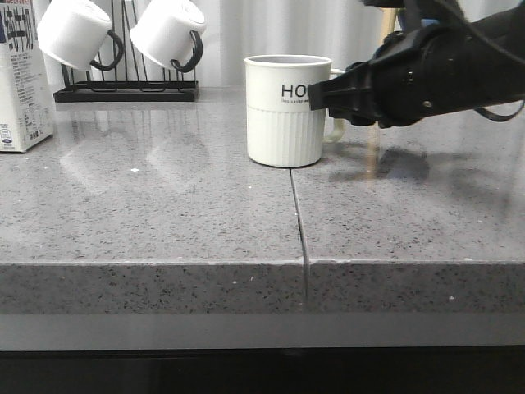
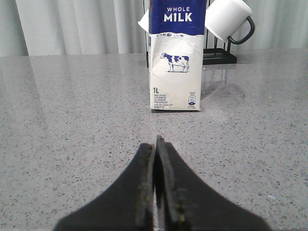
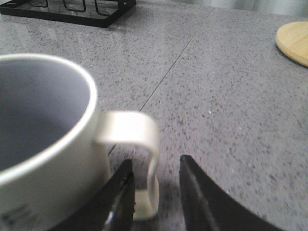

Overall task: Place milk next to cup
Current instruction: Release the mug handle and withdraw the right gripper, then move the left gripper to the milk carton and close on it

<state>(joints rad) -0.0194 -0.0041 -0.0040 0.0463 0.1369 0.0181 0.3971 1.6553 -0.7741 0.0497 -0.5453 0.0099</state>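
The milk [image 1: 20, 82], a tall white carton with a dark blue top band, stands upright at the far left of the grey counter. In the left wrist view it [image 2: 175, 57] faces me, well ahead of my left gripper [image 2: 156, 144], which is shut and empty, low over the counter. The cup [image 1: 283, 111], a cream-white ribbed mug lettered "HO…", stands mid-counter. My right gripper [image 1: 316, 96] is at its handle [image 3: 139, 132]. In the right wrist view the gripper [image 3: 154, 168] is open, one finger on each side of the handle, with a gap on the outer side.
A black rack [image 1: 127, 90] at the back left carries two white mugs with black handles [image 1: 78, 33]. The round base of a wooden stand [image 3: 294, 41] lies beyond the cup. A seam [image 1: 299, 230] runs across the counter to its front edge.
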